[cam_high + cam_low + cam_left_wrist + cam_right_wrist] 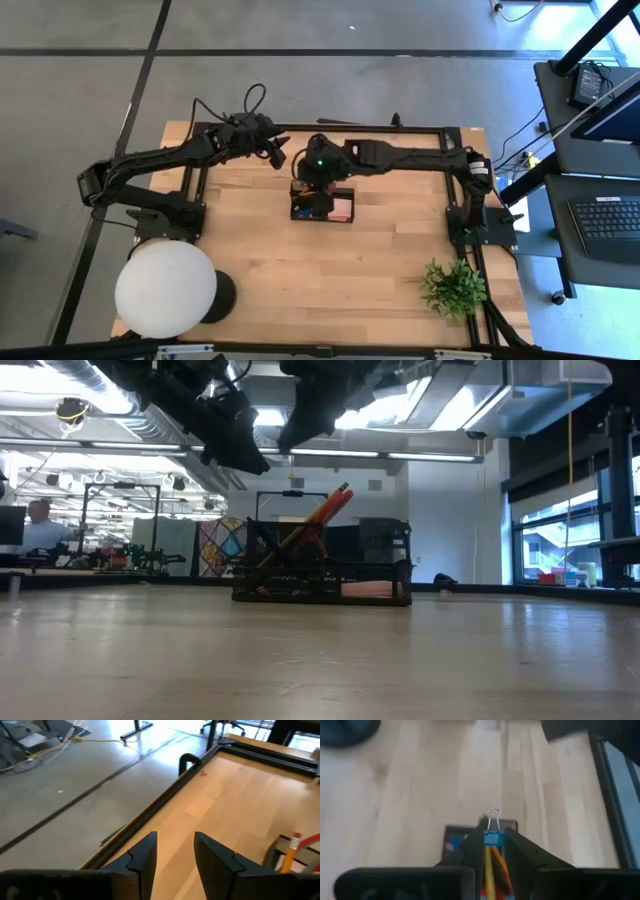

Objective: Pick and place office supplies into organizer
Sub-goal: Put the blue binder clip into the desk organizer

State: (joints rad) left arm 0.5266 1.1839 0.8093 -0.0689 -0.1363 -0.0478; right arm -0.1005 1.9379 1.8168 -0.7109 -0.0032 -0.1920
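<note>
Right gripper (491, 851) hangs right over the organizer (322, 203), jaws closed on a small blue binder clip (491, 838). Clip is pinched between the two fingers, its silver wire loop sticking out past the fingertips. Below the jaws the wrist view shows yellow pencils (490, 870) and a red-orange bit of the scissors, standing in the organizer.

Organizer: small black mesh tray with dividers, sitting mid-table (380, 270), directly under the right jaws. In the low view, red-handled scissors (325, 510) lean tilted out of its left compartment, handles up. Pink sticky-note block (343, 207) lies flat in the lower compartment, on the side of the tray away from the left jaws. Blue patch also shows inside the tray, can't tell what it is.

Left gripper (172, 860) is raised above the table, near the back edge and just beside the right gripper, jaws parted and holding nothing. The pencil's eraser end and a scissor handle show off to one side of it.

White round lamp (165, 288) and green plant (453, 287) sit at the front corners, well apart from both jaws.
</note>
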